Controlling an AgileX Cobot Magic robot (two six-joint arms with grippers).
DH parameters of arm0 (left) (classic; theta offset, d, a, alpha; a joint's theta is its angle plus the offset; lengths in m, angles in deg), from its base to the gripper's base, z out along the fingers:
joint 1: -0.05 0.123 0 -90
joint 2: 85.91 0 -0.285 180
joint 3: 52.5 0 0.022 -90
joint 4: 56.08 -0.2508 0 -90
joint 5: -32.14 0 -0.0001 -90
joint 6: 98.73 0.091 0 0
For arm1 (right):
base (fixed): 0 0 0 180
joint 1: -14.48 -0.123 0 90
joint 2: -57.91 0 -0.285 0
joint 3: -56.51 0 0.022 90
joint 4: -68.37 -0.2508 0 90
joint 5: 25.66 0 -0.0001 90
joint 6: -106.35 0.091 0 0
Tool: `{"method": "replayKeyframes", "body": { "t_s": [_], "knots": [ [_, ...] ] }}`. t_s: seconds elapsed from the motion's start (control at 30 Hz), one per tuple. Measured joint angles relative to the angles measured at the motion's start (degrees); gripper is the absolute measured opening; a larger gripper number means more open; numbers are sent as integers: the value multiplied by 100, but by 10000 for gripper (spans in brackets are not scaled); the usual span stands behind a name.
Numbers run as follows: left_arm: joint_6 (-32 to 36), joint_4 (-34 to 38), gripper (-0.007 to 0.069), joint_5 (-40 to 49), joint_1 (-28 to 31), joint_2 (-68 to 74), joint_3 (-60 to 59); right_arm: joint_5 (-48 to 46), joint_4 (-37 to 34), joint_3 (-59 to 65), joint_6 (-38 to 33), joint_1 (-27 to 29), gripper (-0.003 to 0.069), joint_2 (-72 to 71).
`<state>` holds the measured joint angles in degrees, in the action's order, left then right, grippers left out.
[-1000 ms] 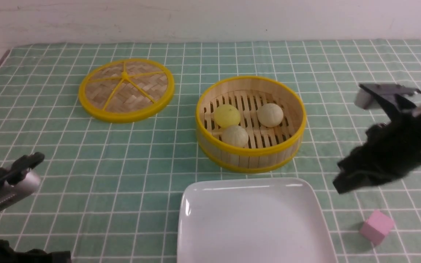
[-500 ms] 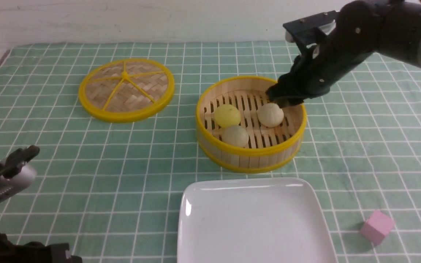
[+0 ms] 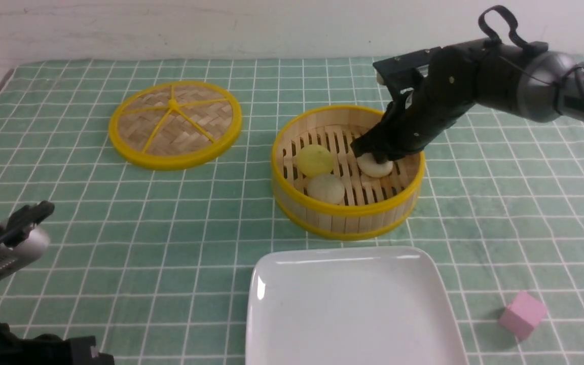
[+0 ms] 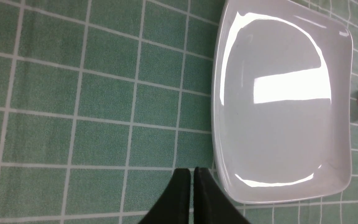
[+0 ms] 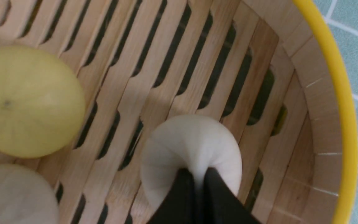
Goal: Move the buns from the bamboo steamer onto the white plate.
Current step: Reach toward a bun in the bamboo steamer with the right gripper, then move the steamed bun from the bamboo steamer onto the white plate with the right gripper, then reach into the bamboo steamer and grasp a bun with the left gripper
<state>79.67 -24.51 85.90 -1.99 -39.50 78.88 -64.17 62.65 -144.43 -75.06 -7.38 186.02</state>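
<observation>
My right gripper [image 3: 373,154] is down inside the bamboo steamer [image 3: 342,223], clamped on the cream bun [image 3: 377,167] that sits on the slatted floor at the basket's right side, close to the wall. The gripper comes in from above and behind, so from the front its black body hides the top of that bun and I only see the lower half.

The right wrist view fills that in. The two fingertips are pinched nearly together into the bun's top, and the soft skin puckers into folds around them. It also shows the bun resting on the slats, with the basket wall just beside it.

The yellow bun [image 3: 315,159] and the second cream bun [image 3: 326,188] lie on the left half of the floor, touching each other and apart from the gripped one.

My left gripper [image 4: 192,171] hangs low over the table [image 3: 170,253] at the left. Its fingers are almost together with a thin slit between them, and they hold nothing. Its wrist view shows the white plate [image 4: 278,124] bare and glossy.

The plate lies nearer me than the steamer, so the basket's front wall stands between the bun and the plate. The lid [image 3: 175,124] lies flat, well to the left. The pink cube [image 3: 522,314] sits just to the right of the plate.
</observation>
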Motion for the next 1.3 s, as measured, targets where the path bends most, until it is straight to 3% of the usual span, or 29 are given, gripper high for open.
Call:
{"method": "replayKeyframes", "body": {
  "t_s": [0.23,0.4,0.6,0.8,0.9,0.97,1.07,1.13,1.23,1.3],
  "knots": [
    [0,0,55,-32,0,0,0,-1481,-114,49,6,-4,16,-1413],
    [0,0,61,-115,0,0,0,-2298,-492,1003,6,-267,16,-2465],
    [0,-104,69,-235,0,0,0,-1606,-754,2923,17,-1115,20,-2763],
    [0,-216,73,-284,0,4,0,-326,-748,3962,348,-1341,56,-2645],
    [20,-245,76,-439,0,6,0,145,-701,4174,441,-1340,153,-2581],
    [31,-278,78,-554,0,6,0,229,-701,4168,446,-1340,258,-2594],
    [42,-343,84,-612,0,6,0,-11,-602,3989,448,-1340,388,-2670],
    [42,-390,86,-624,0,6,0,-358,-444,3791,448,-1322,419,-2827],
    [42,-433,86,-675,0,6,0,-1143,3,3423,448,-1196,384,-3280],
    [42,-456,86,-806,0,6,0,-1649,360,3305,448,-1059,304,-3665]
  ]
}}
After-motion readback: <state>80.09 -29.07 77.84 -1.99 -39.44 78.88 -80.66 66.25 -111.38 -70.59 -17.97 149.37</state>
